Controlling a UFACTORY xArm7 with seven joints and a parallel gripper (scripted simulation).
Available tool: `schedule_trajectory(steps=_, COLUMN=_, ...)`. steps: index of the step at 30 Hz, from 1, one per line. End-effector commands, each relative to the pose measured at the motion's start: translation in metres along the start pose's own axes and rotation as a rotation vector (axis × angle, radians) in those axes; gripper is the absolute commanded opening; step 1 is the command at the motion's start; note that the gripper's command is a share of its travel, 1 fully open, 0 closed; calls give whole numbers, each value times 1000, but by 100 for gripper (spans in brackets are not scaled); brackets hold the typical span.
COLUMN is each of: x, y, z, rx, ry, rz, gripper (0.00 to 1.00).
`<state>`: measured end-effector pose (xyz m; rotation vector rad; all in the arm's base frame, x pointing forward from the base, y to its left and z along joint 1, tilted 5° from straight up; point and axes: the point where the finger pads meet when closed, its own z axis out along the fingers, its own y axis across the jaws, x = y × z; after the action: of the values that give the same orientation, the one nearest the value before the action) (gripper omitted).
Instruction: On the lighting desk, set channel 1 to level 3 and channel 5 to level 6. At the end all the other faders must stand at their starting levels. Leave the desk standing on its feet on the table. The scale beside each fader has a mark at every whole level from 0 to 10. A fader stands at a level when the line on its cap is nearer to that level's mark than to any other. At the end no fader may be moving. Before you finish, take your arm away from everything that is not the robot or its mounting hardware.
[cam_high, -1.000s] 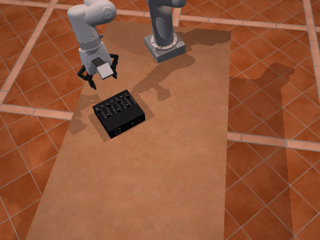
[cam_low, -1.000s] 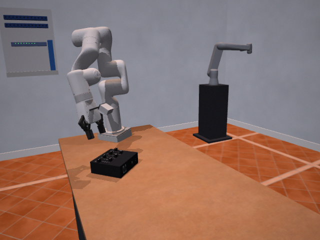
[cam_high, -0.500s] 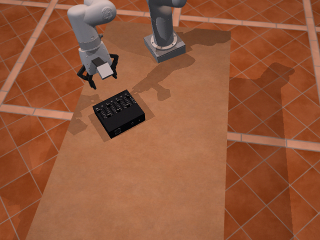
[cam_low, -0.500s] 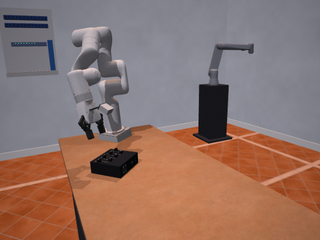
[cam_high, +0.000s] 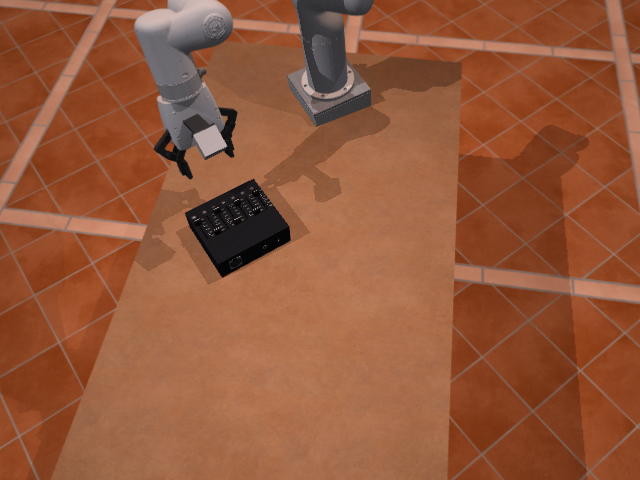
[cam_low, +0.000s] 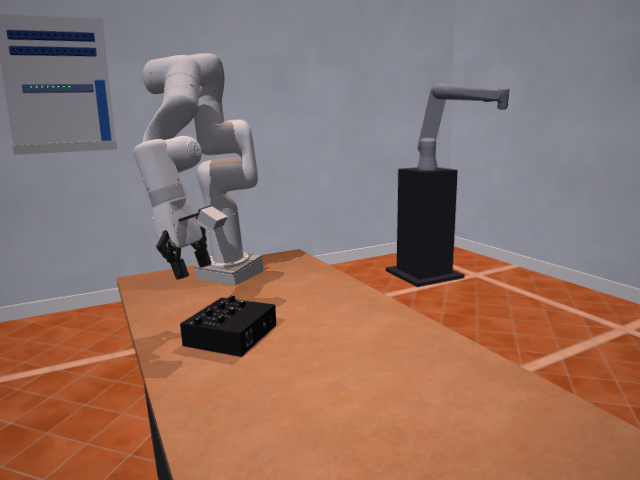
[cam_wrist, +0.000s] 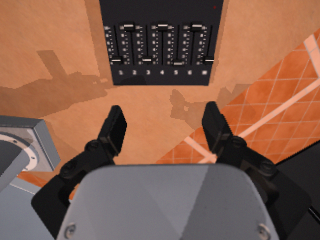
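The black lighting desk (cam_high: 247, 238) (cam_low: 219, 330) (cam_wrist: 161, 10) stands flat on the wooden table (cam_high: 310, 335) (cam_low: 361, 387) (cam_wrist: 55, 45), near its left edge. In the wrist view it has several faders in a row, with numbers along the near edge. The channel 1 cap (cam_wrist: 116, 61) and the channel 5 cap (cam_wrist: 178, 63) sit near the numbered end of their slots. Some other caps, such as the channel 2 cap (cam_wrist: 128, 26), sit near the far end. My gripper (cam_high: 206, 164) (cam_low: 191, 267) (cam_wrist: 163, 113) is open and empty. It hangs above the table, short of the desk's numbered edge and apart from it.
The arm's grey base plate (cam_high: 329, 95) (cam_low: 230, 269) (cam_wrist: 22, 145) is bolted to the table behind the desk. The table's left edge runs close to the gripper, with tiled floor (cam_high: 77, 155) (cam_wrist: 280, 115) below. A black pedestal (cam_low: 426, 222) with a second arm stands off the table.
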<state>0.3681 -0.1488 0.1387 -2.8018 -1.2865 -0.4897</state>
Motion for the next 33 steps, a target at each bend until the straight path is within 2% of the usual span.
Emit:
schedule_trajectory(steps=1, x=1, y=1, z=-1, rx=-4, ry=1, rz=-1, gripper=100)
schedule_trajectory(steps=27, x=1, y=1, z=-1, rx=-3, ry=1, rz=1, gripper=100)
schedule_trajectory(steps=33, x=3, y=2, z=-2, rx=-2, ry=-5, rz=48, gripper=100)
